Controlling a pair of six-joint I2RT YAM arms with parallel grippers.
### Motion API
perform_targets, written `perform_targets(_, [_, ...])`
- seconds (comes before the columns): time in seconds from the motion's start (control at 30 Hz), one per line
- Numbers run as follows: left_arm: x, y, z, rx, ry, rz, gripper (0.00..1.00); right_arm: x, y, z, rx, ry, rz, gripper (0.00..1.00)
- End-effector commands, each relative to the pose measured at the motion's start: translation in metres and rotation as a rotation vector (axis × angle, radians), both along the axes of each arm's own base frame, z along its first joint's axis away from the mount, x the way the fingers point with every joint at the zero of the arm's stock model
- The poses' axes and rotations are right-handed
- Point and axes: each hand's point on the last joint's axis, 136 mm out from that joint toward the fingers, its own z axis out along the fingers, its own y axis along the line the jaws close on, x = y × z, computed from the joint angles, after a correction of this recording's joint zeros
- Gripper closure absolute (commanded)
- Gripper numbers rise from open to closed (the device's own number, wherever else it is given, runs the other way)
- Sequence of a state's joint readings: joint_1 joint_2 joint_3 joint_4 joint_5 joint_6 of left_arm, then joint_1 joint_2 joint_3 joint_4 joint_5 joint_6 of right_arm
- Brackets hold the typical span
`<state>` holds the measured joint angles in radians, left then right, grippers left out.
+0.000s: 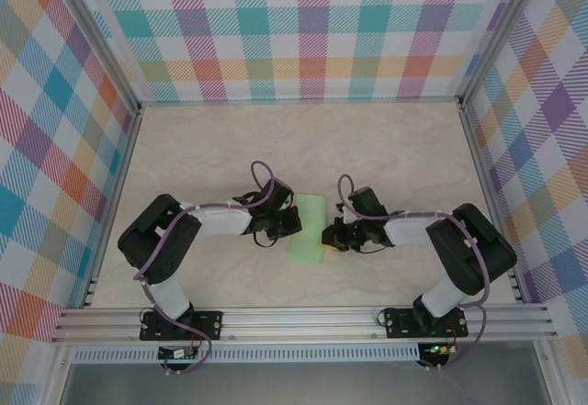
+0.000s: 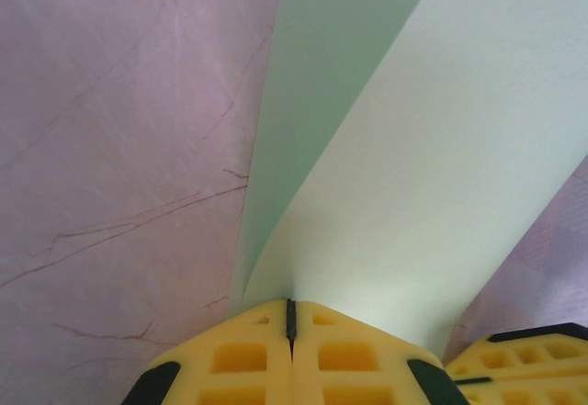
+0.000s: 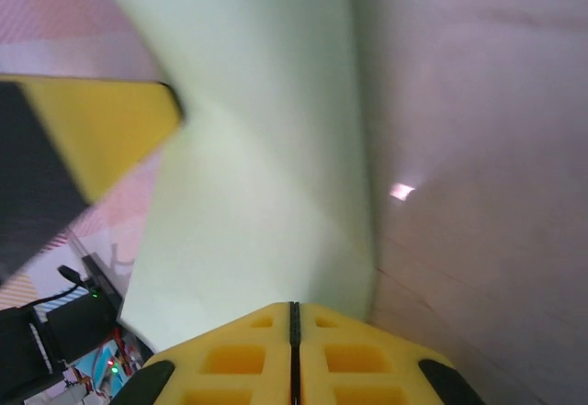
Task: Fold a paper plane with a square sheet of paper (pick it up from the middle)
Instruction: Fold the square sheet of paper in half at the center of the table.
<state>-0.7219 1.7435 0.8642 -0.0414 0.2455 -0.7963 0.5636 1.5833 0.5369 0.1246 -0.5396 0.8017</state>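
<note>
Plaid walls [image 1: 312,28] in pink, teal and orange are boxing in a pale marbled table [image 1: 303,139], and both arms are reaching inward toward its middle. Between them, the green sheet of paper [image 1: 308,230] is showing from above as a narrow strip running front to back, closer to the front rail [image 1: 303,318] than to the back wall.

The left gripper [image 1: 292,221] is meeting the strip on its left side, and the right gripper [image 1: 329,237] is coming in at the near right corner.

Over to the left wrist camera: the left gripper [image 2: 291,318] is pressing its yellow fingers [image 2: 239,359] tight together, and the paper [image 2: 423,175] is fanning up out of that seam in two layers, a shaded panel on the left and a brighter one on the right. It is clamped on the sheet. A yellow finger of the other arm is peeking in at the bottom right.

On the right wrist camera, the right gripper [image 3: 294,318] is likewise squeezed closed, with the paper [image 3: 266,148] lying under and beyond its fingertips, so it is sliding along the sheet, not pinching it. The table is running along the paper's right edge here.

Whether the sheet is lifting clear of the table, I cannot tell.
</note>
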Motion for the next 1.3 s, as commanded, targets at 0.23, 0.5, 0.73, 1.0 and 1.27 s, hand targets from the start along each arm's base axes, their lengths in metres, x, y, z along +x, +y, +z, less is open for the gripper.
perform_targets(0.23, [-0.022, 0.014, -0.022, 0.076, 0.067, -0.023, 1.0, -0.01, -0.005, 0.008, 0.005, -0.057, 0.045, 0.88])
perform_targets(0.5, [-0.023, 0.015, -0.023, 0.079, 0.07, -0.024, 1.0, -0.013, 0.011, 0.036, 0.108, -0.112, 0.09, 0.86])
perform_targets(0.73, [-0.024, 0.015, -0.025, 0.081, 0.075, -0.021, 1.0, -0.022, 0.005, 0.009, 0.072, -0.068, 0.081, 0.86])
perform_targets(1.0, [-0.024, 0.016, -0.026, 0.085, 0.075, -0.022, 1.0, -0.028, -0.001, -0.002, 0.033, -0.047, 0.086, 0.86])
perform_targets(1.27, [-0.025, 0.017, -0.027, 0.085, 0.077, -0.022, 1.0, -0.024, 0.012, 0.023, 0.052, -0.104, 0.111, 0.85])
